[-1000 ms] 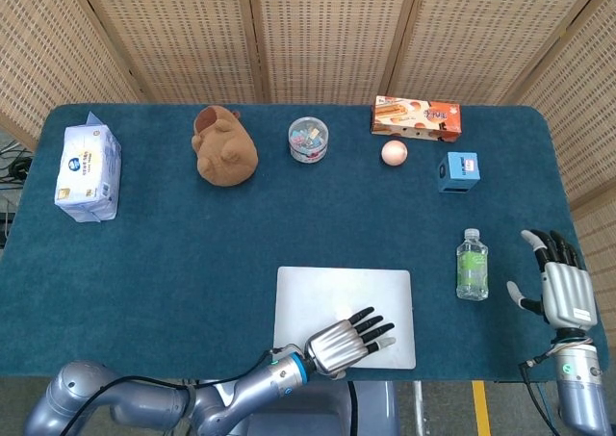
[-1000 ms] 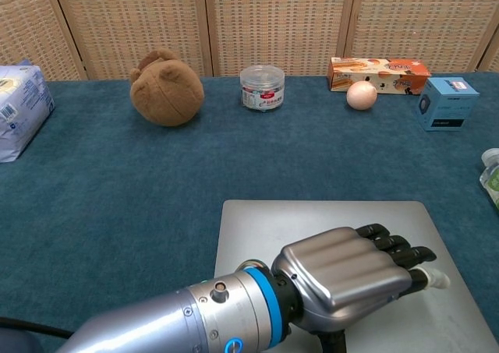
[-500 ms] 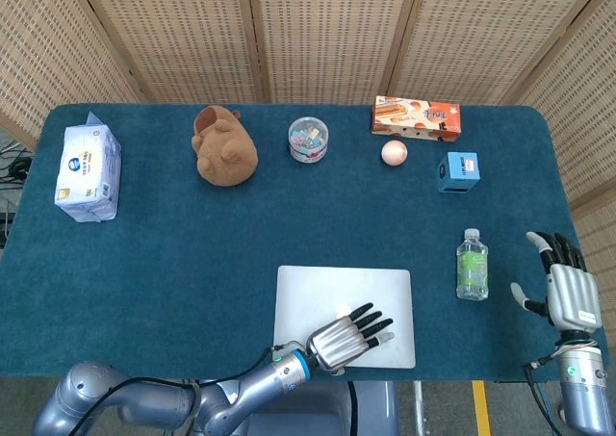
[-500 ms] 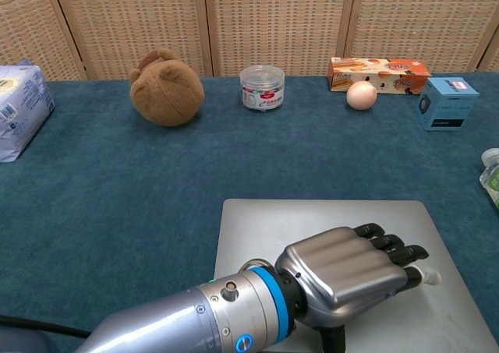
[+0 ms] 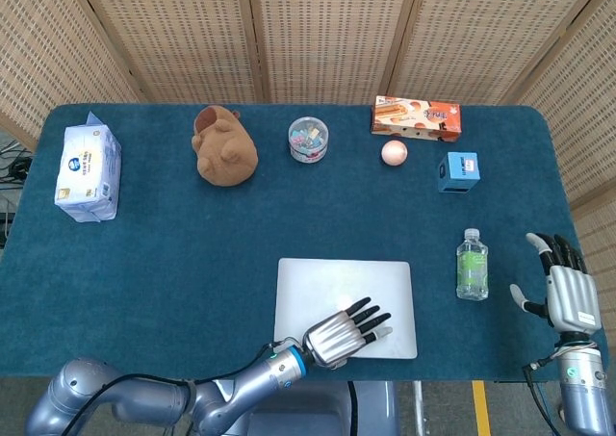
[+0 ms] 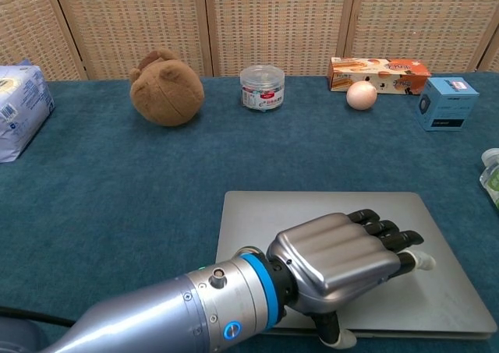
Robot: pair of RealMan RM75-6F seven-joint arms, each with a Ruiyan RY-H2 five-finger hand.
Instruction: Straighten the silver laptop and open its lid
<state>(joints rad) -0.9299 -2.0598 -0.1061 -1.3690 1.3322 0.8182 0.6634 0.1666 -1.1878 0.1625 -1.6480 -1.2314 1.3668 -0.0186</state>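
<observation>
Head view: the left hand (image 5: 345,333) lies flat on the closed silver laptop (image 5: 345,287) at the table's (image 5: 173,253) near edge, fingers spread — it covers the lid's front strip. The right hand (image 5: 561,287) hovers at the right edge, fingers apart, empty, beside a water bottle (image 5: 472,264).

Chest view: the left hand (image 6: 343,252) hides the lid's middle; its thumb hooks the front edge. The bottle (image 6: 491,178) is cut off — a plush bear (image 6: 165,88) and jar (image 6: 262,86) stand far back.

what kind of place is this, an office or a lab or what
Most likely a robot test setup, not a working office: a table covered in blue cloth, woven screen panels closing it in, and unrelated props such as a plush toy and a silver laptop.
</observation>
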